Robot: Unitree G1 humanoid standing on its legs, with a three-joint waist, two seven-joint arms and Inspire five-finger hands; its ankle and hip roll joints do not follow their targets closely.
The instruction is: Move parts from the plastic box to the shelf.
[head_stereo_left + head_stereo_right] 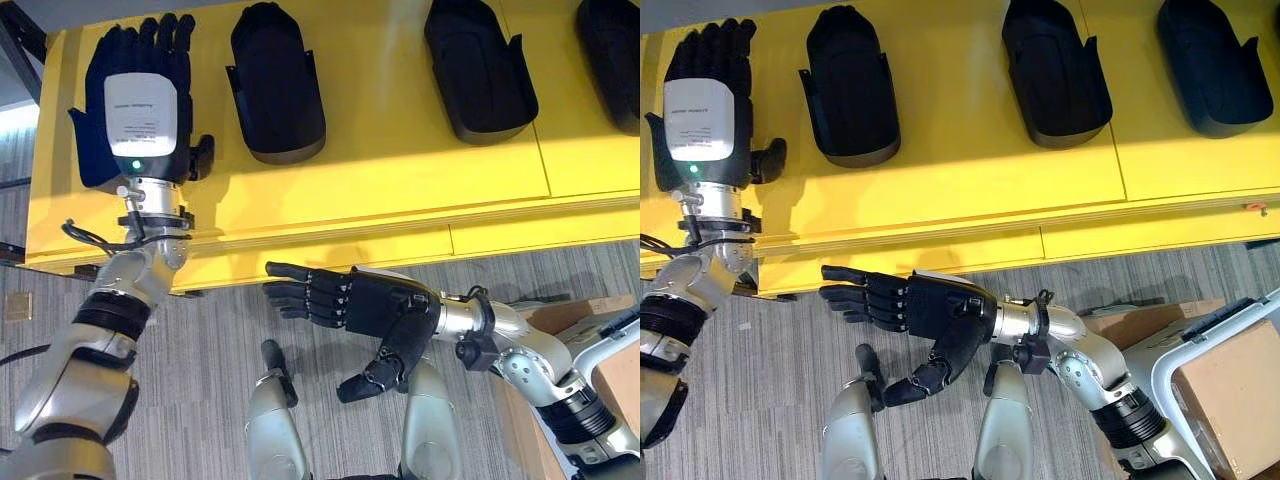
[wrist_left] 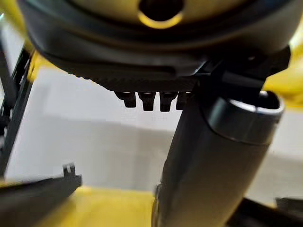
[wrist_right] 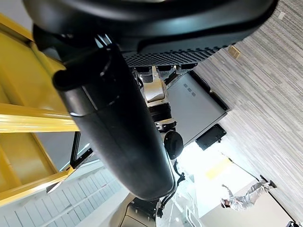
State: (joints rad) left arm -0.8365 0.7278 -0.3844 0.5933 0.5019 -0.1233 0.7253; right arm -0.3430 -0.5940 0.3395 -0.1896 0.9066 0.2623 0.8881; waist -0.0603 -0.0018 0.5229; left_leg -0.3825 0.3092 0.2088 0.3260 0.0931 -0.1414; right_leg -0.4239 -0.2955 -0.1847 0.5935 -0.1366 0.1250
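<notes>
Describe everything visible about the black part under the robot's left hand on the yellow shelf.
The black part lies flat on the yellow shelf at its left end, first in a row of similar dark, matte, plastic-looking shells. The left hand hovers palm-down above it with straight fingers and covers most of it, so just dark edges show: a flared lip to the hand's left and a rim below the palm. Its full shape is hidden.

Glossy yellow shelf (image 1: 400,170), matt black parts (image 1: 275,85)

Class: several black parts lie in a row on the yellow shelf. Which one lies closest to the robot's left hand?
The leftmost black part. It lies right under the left hand, which hovers flat above the yellow shelf; the other parts sit further along towards the robot's right.
</notes>
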